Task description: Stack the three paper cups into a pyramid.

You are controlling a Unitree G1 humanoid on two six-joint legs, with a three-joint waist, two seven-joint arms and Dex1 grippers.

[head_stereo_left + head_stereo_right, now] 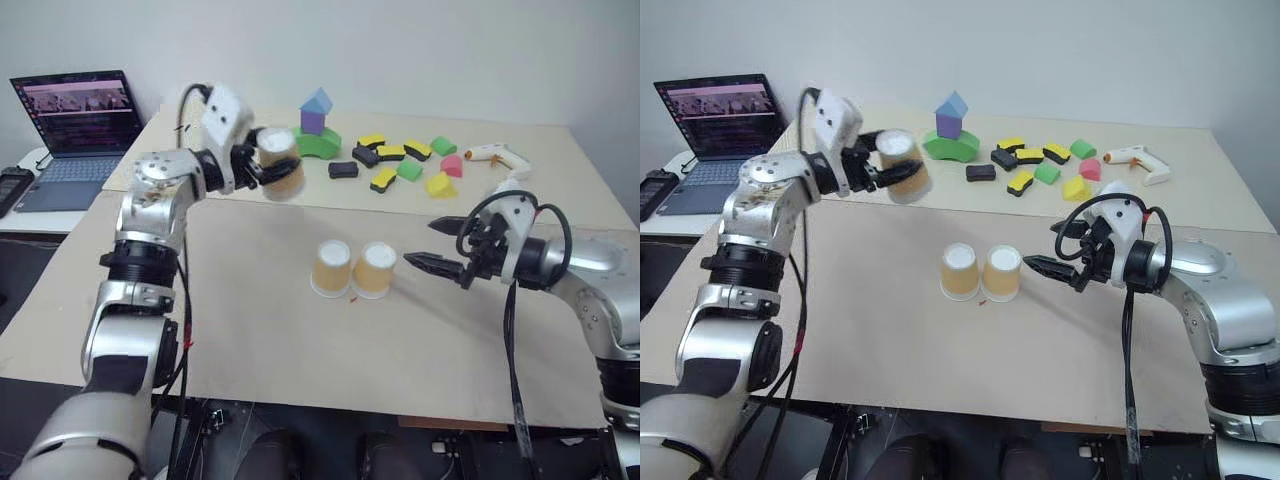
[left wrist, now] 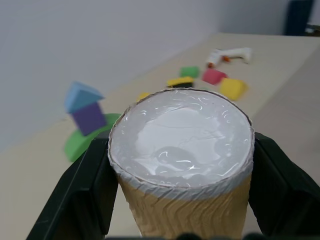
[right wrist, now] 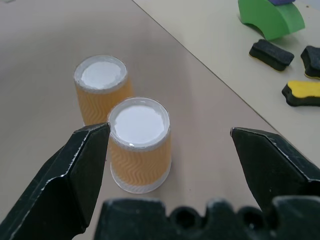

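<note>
Two paper cups [image 1: 351,268] stand upside down, white bottoms up, side by side and touching or nearly so, on the near tan table [image 1: 300,340]. This is the pyramid base, already set. Third cup [image 1: 279,163] is in the air, clamped in the left tool [image 1: 262,165], also bottom up, tilted a bit; the left wrist view shows black fingers [image 2: 82,195] pressed on both sides of the cup wall. So left tool is closed on the third cup.

Key relation: held cup sits up and back-left of the base pair, well apart from it. The base pair lies toward the robot and to its right from the left tool. Cup axis needs to end upright, centred over the seam between the two bottoms. Judgement: next move is carry across and down, level the cup, then release; off-centre placement could tip it or knock a base cup.

Right tool [image 1: 435,245] is empty with jaws spread wide, hovering just right of the base pair at cup height, pointing at it. It is nearer the pair than the left tool, but holds nothing.

Further out: block tower [image 1: 317,125] on green arch, scattered foam blocks [image 1: 400,165], glue gun [image 1: 497,157] on the far table, laptop [image 1: 78,125] at far left.
</note>
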